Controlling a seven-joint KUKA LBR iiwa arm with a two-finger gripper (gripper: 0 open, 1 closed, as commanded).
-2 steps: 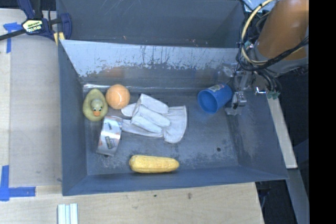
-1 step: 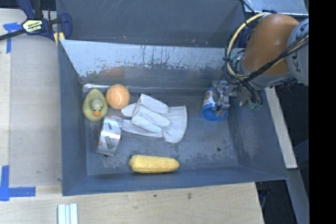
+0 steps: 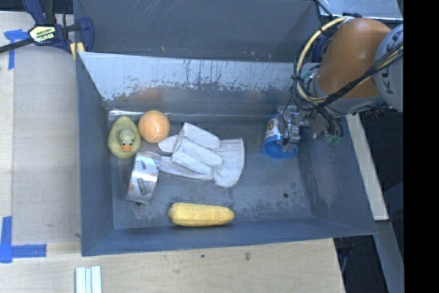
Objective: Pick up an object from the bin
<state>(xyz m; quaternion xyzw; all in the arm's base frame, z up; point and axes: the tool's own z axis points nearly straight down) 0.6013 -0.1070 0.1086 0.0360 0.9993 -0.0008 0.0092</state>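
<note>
Down low, arm (image 3: 351, 60) reaches in — gripper (image 3: 292, 128) beside blue can (image 3: 274, 141).

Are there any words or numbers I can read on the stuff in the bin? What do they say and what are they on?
No text here can be read.
Blue can, right side of the bin: pale label, too blurred to read.
Silvery packet, below the yellow rubber duck: dark print, too blurred to read.
</note>
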